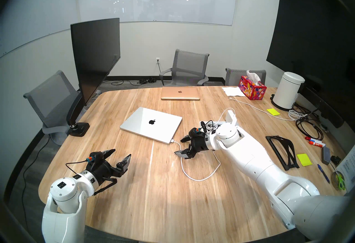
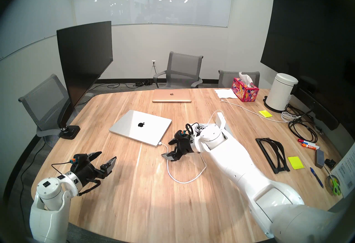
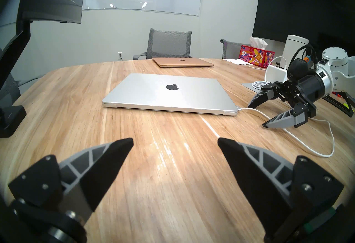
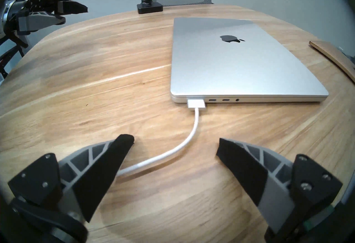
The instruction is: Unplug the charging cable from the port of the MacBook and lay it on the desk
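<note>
The right gripper (image 4: 175,143) has its fingers (image 4: 107,161) spread wide and holding nothing, tips low over the surface (image 1: 134,188). The charging cable (image 4: 192,135) runs out between the two fingertips, passing under the left-hand finger in the wrist view, and curves straight ahead of them to its flat plug (image 4: 196,104), which sits seated in the side port of the closed silver MacBook (image 4: 240,63) (nearest the laptop's corner, beside two small slots and a round jack). Behind the fingers the cable loops across the surface (image 1: 199,176) toward a white power brick (image 1: 230,115).

The left gripper (image 1: 121,155) also has its fingers apart and empty, hovering above bare wood, with the MacBook well ahead of its tips (image 3: 169,92).
</note>
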Tool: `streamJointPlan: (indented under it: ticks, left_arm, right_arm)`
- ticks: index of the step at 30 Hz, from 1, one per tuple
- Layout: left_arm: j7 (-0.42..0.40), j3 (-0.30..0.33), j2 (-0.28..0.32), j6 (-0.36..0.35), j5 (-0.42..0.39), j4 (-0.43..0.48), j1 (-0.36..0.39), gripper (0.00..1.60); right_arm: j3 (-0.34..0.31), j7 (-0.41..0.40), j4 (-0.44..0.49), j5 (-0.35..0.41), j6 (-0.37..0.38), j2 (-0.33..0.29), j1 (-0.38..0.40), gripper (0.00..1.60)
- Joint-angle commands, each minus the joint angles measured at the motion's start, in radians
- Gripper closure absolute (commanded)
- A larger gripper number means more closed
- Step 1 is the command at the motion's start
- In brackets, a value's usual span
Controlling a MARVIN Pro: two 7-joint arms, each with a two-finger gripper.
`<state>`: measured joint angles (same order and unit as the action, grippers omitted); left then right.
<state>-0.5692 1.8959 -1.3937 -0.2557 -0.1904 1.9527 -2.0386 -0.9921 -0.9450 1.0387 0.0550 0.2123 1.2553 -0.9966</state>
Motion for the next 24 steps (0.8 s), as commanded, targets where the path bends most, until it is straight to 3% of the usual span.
streamJointPlan:
  ticks: [1,3,5,7,19,21,22,24]
  left_arm:
    - [0.001,0.001,0.002,0.000,0.002,0.015,0.001,0.00]
    - [0.001,0.001,0.002,0.000,0.002,0.015,0.001,0.00]
    - [0.001,0.001,0.002,0.000,0.002,0.015,0.001,0.00]
    - [0.001,0.001,0.002,0.000,0.002,0.015,0.001,0.00]
    - [0.001,0.002,0.002,0.000,0.002,0.015,0.001,0.00]
    - [0.001,0.002,0.002,0.000,0.002,0.015,0.001,0.00]
    - [0.001,0.002,0.002,0.000,0.002,0.015,0.001,0.00]
    - [0.001,0.002,0.002,0.000,0.002,0.015,0.001,0.00]
  right_arm:
    - [-0.007,0.001,-0.003,0.006,-0.009,0.019,0.028,0.28]
    - [-0.007,0.001,-0.007,0.006,-0.011,0.021,0.031,0.40]
    - [-0.008,0.002,-0.013,0.006,-0.014,0.024,0.034,0.63]
    - [-0.008,0.002,-0.017,0.006,-0.015,0.025,0.036,0.72]
    - [-0.012,-0.004,-0.041,0.008,-0.021,0.034,0.045,1.06]
    - [-0.014,-0.005,-0.045,0.008,-0.023,0.036,0.046,1.31]
    - [-0.014,-0.005,-0.047,0.008,-0.024,0.036,0.047,1.55]
    - [-0.016,-0.007,-0.050,0.008,-0.027,0.038,0.047,1.60]
